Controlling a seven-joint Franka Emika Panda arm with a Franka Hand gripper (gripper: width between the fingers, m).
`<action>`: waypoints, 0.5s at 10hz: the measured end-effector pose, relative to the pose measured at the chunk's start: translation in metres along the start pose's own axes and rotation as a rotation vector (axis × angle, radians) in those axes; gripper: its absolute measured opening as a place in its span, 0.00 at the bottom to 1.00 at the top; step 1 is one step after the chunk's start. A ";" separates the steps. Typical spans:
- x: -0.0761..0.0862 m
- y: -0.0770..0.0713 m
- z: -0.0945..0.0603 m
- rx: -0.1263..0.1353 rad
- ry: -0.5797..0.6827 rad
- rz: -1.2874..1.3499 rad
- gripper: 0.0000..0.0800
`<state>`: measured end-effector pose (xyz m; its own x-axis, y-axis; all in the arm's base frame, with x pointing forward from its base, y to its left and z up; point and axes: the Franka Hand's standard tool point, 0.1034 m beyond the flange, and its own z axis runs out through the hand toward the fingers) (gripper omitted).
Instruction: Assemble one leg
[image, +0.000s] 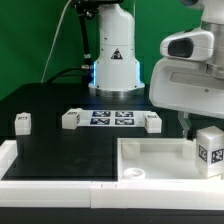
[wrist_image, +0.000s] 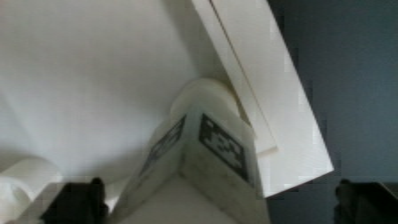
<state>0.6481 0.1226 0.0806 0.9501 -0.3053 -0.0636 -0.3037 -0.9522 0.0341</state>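
A leg, a small white block with a black-and-white tag, stands at the near right corner of the large white tray-like part. My gripper hangs just above it. In the wrist view the leg rises from a round corner socket between my two dark fingertips. My gripper is open, with a gap showing between the leg and the finger on one side. Three more legs lie on the black table: one, another and a third.
The marker board lies between two of the loose legs, in front of the robot base. The tray-like part's raised rim runs beside the leg. A white border edges the table at the exterior view's left and front.
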 end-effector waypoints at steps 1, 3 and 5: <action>0.002 0.003 0.000 0.000 -0.001 -0.160 0.81; 0.004 0.007 0.000 -0.007 0.002 -0.382 0.81; 0.004 0.007 0.000 -0.008 0.002 -0.390 0.78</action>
<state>0.6496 0.1151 0.0803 0.9943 0.0791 -0.0713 0.0804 -0.9966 0.0155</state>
